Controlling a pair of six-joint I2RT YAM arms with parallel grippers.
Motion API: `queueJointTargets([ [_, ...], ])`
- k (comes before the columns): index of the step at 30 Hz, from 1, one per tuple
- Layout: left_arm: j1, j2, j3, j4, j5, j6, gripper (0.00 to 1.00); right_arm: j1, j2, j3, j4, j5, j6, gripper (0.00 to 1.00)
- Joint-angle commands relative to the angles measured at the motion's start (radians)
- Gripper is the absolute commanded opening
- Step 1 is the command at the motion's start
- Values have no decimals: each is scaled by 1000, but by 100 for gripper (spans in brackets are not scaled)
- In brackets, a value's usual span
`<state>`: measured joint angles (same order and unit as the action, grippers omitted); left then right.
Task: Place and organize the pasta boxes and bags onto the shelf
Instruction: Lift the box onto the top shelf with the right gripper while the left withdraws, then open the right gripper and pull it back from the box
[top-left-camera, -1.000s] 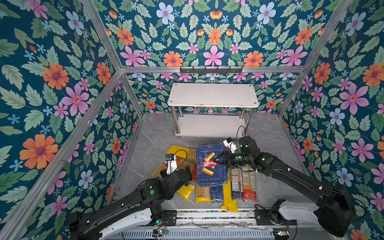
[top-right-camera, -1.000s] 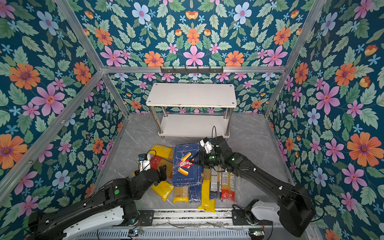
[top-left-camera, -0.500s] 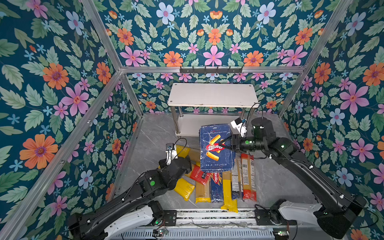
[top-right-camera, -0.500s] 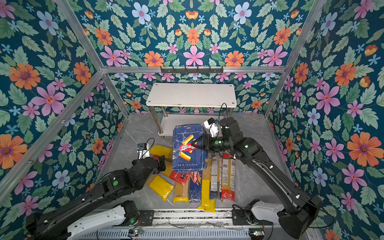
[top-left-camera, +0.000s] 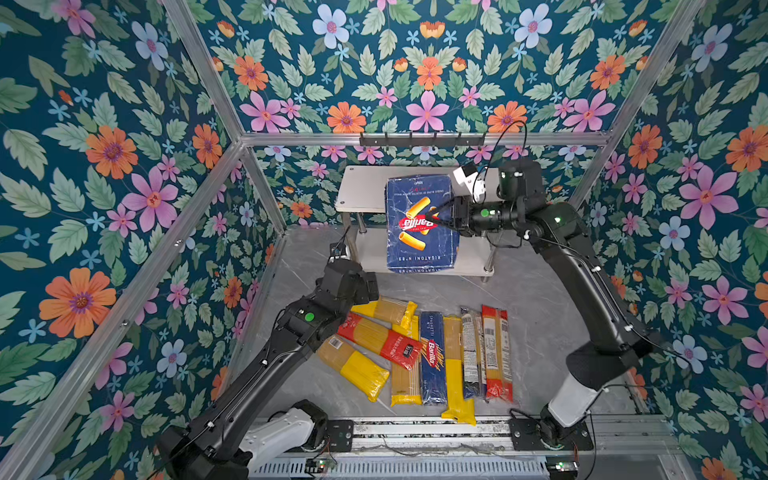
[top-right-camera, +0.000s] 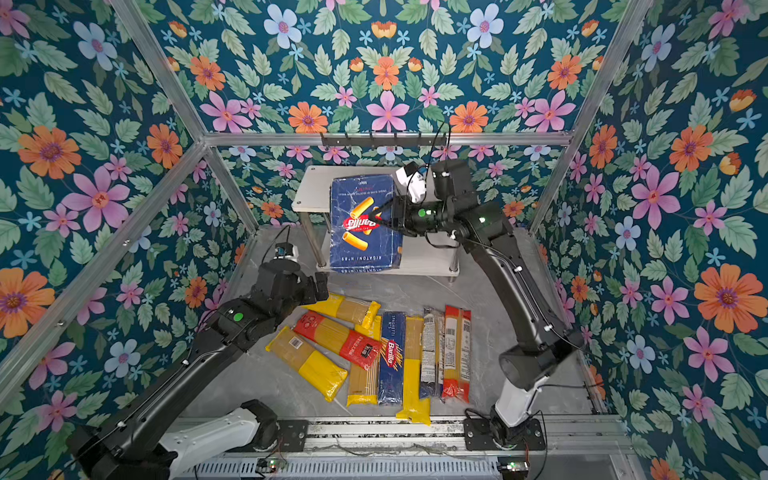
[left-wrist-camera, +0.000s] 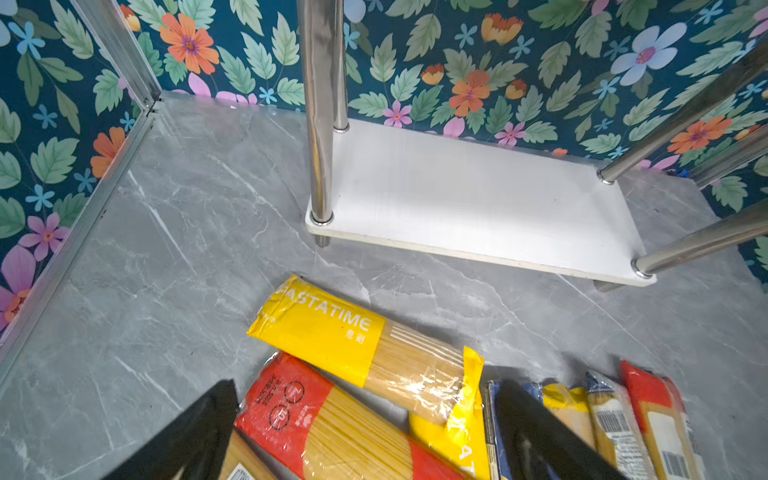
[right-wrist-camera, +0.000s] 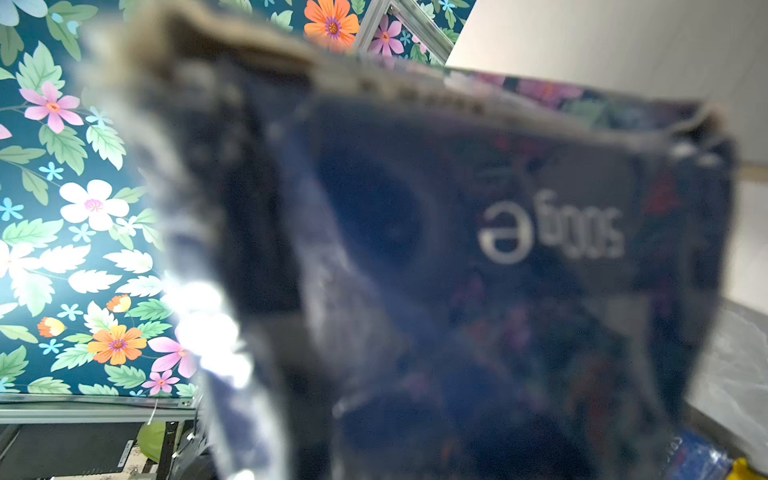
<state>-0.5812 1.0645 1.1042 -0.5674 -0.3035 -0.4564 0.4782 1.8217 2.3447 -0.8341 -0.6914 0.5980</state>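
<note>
I count 9 packs of pasta: 1 wide blue rigatoni pack (top-left-camera: 419, 253), 1 narrow blue spaghetti box (top-left-camera: 432, 357) and 7 long spaghetti bags (top-left-camera: 365, 368). There is 1 shelf (top-left-camera: 361, 191), with 2 white boards on 4 metal posts, standing at the back edge of the table (top-left-camera: 540, 299).

My right gripper (top-left-camera: 434, 216) pinches the rigatoni pack by its right-hand edge, about halfway along. The pack is off the table, its printed face turned up, and in both top views it covers the middle of the 2 boards. In the right wrist view it sits so close that it is a blur filling most of the picture.

The other 8 packs lie near the front edge of the table, in front of the shelf. 5 of them lie side by side, and 3 bags lie slanted at the left end.

My left gripper (left-wrist-camera: 365, 390) hangs over those slanted bags with its jaws spread wide, gripping nothing.
</note>
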Motion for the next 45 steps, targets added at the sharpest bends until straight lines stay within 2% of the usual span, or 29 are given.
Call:
queueJointTargets([
  [1,37,18,24,70,69,48,100,-23,164,296,-55,-67,-16,40],
  [3,57,31,33,88,93,51,100,-52,301,518,-67,-107,32,40],
  [5,70,39,40,102,108,54,100,-84,364,576,17,-147,96,39],
  [8,84,50,46,118,124,60,100,-121,343,451,199,-151,156,39],
  [10,88,55,49,122,128,63,100,-140,334,414,246,-144,158,40],
  [14,90,67,52,137,148,67,100,-198,373,512,180,-138,154,40],
  [19,93,86,43,166,166,64,99,-277,333,439,186,-145,159,43],
  [22,93,99,41,182,180,57,99,-320,359,461,169,-171,180,43],
  [27,93,113,42,192,189,49,98,-329,398,466,155,-185,180,43],
  [31,93,120,46,192,189,45,98,-329,425,468,159,-186,180,47],
  [37,94,125,60,186,172,45,99,-342,460,467,170,-181,184,63],
  [40,94,139,59,201,194,38,99,-352,484,467,185,-186,201,82],
  [42,95,151,55,210,207,35,98,-354,496,470,180,-190,196,89],
  [45,94,168,53,218,215,34,98,-354,495,469,149,-170,165,93],
])
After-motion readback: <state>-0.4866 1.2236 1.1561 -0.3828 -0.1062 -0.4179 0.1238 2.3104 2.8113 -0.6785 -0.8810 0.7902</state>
